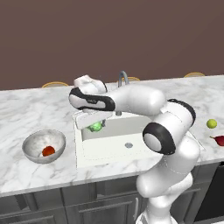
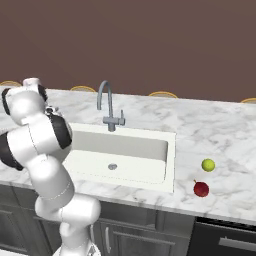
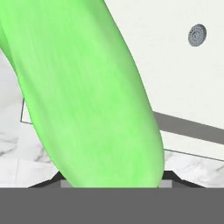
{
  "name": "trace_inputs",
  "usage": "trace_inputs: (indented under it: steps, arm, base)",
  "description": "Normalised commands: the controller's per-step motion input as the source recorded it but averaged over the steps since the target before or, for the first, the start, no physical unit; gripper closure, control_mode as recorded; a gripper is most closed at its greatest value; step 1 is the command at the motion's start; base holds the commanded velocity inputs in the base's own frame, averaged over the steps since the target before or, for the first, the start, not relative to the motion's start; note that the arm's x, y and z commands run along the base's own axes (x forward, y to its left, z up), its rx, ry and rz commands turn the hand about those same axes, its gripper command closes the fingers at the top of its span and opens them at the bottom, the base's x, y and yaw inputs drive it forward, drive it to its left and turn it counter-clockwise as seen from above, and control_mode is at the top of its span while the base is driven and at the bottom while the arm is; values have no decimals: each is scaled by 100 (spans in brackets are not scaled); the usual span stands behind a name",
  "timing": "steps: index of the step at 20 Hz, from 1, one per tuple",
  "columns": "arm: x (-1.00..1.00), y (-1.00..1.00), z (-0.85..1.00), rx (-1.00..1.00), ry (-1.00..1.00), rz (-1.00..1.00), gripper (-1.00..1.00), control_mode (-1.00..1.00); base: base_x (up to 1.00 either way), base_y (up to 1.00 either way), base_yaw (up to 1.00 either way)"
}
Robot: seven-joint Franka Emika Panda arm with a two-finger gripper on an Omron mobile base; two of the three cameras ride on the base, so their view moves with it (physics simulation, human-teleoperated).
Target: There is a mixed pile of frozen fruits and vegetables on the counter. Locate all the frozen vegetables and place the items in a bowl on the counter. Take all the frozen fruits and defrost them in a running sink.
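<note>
Bowl: the grey bowl (image 1: 43, 145) sat on the counter (image 1: 26, 109) at the left, close beside the sink, with the red-orange round item (image 1: 48, 151) lying inside it.
Arm pose: in the left base view the white arm (image 1: 166, 131) rose from the lower right, bent at a dark elbow joint and reached leftward and roughly level, ending over the sink's left rear corner.
Gripper: the gripper (image 1: 94, 124) pointed downward over the left edge of the sink, its jaws closed onto the bright green item (image 1: 95, 127), which it held clear of the basin.
Green item's axis: in the hand view the green item (image 3: 87, 96) ran as a long, rounded body diagonally from upper left to lower right, its blunt lower end between the finger tips; which end was the pointed one could not be told.
Sink: the white sink (image 2: 120, 150) lay in the middle of the counter, drain (image 2: 112, 166) central, gooseneck faucet (image 2: 107, 105) at its back rim.
Fruits: the yellow-green ball (image 2: 208, 164) and the dark red piece (image 2: 201, 189) rested on the counter right of the sink, near each other but apart.
View differences: the left base view gave the bowl, the wrist and the grasp; the right base view gave the faucet whole, where the arm partly covered it from the left; the hand view gave the drain (image 3: 197, 34) beyond the green item.
</note>
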Motion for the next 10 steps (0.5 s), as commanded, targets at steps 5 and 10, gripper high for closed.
trace_inputs:
  steps: [5, 10]
  arm:
    - [7, 100, -6, 2, -26, 1, 100, -100]
    - [7, 79, -1, 8, -23, 5, 100, -100]
  base:
    - [0, 0, 0]
    - [0, 0, 0]
